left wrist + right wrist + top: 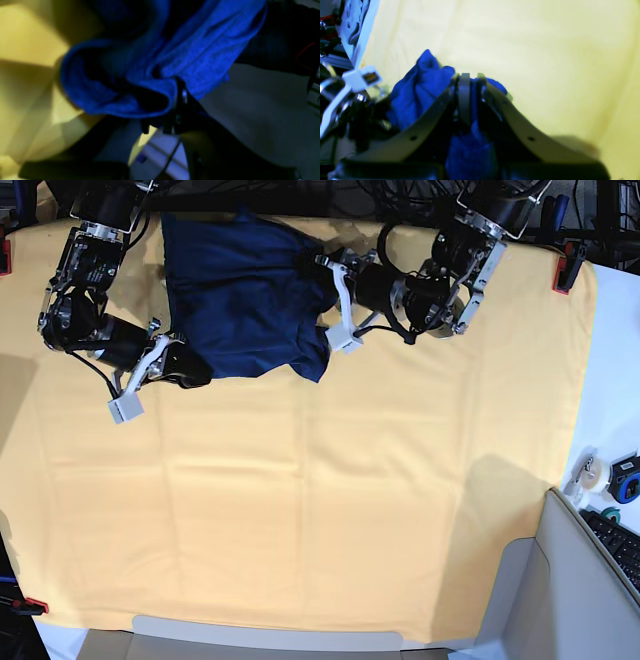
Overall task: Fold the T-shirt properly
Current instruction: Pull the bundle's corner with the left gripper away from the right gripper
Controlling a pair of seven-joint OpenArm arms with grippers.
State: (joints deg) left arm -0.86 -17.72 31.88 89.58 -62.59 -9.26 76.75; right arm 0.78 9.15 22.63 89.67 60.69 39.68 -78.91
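The base view is evenly lit and sharp, with soft shadows on the yellow cloth (pixel 330 510). Both wrist views are blurred, the left one dim; the T-shirt (pixel 190 50) glows oversaturated blue, and the nearby fingers (pixel 465 97) are out of focus.

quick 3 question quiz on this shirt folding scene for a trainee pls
1. True or false: the shirt lies flat in the middle of the yellow cloth.
2. What is the right gripper clamped on?
3. The left gripper meets the shirt at: A) the side edge towards the left arm, B) the far edge, C) nowhere.

Key
1. False: it is bunched near the far edge.
2. Blue shirt fabric.
3. A
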